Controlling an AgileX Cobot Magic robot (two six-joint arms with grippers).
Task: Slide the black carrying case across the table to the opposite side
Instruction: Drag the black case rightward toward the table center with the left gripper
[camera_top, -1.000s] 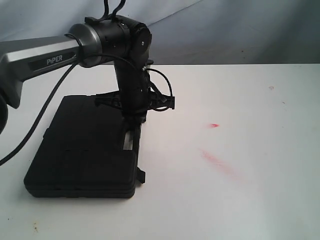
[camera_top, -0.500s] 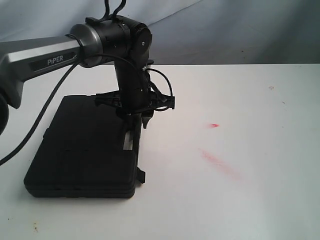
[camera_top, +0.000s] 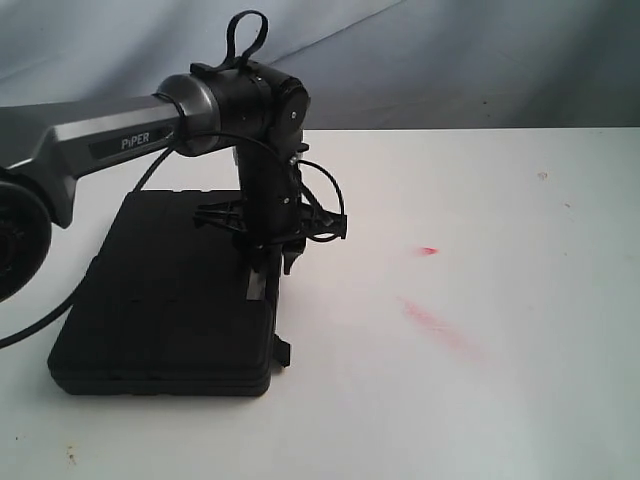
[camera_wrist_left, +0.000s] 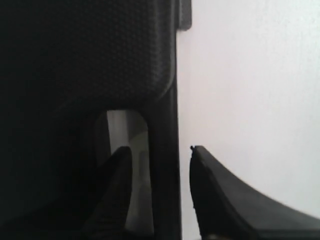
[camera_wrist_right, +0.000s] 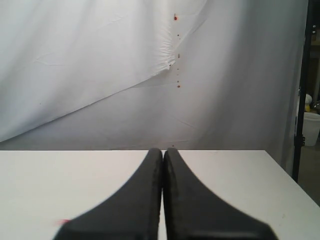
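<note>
Left gripper spread, jaws straddling the handle of the case, unclamped; right gripper clenched, empty. Case looks rigid, likely slides easily on table; handle's the grip point.

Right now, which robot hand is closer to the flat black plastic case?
Left. The left gripper is open astride the handle of the black carrying case, one finger in its slot, one outside. The right gripper is shut over the white table, with no case in its view.
</note>
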